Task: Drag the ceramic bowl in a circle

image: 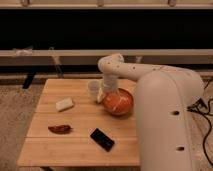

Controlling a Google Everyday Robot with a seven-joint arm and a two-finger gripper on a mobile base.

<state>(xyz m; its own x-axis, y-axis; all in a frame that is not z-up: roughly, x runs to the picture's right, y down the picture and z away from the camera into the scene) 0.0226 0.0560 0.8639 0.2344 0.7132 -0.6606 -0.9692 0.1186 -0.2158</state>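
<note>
The ceramic bowl (119, 103) is round, shallow and orange-red with whitish streaks. It sits on the wooden table (80, 145) at its right side, just left of my big white arm. My gripper (105, 93) reaches down at the bowl's left rim, between the bowl and a small white cup (94, 89). It looks in contact with the rim.
A pale rectangular block (64, 104) lies at the table's left. A dark red pepper-like item (60, 129) lies near the front left. A black flat device (102, 139) lies at the front middle. Cables (204, 107) run on the floor at right.
</note>
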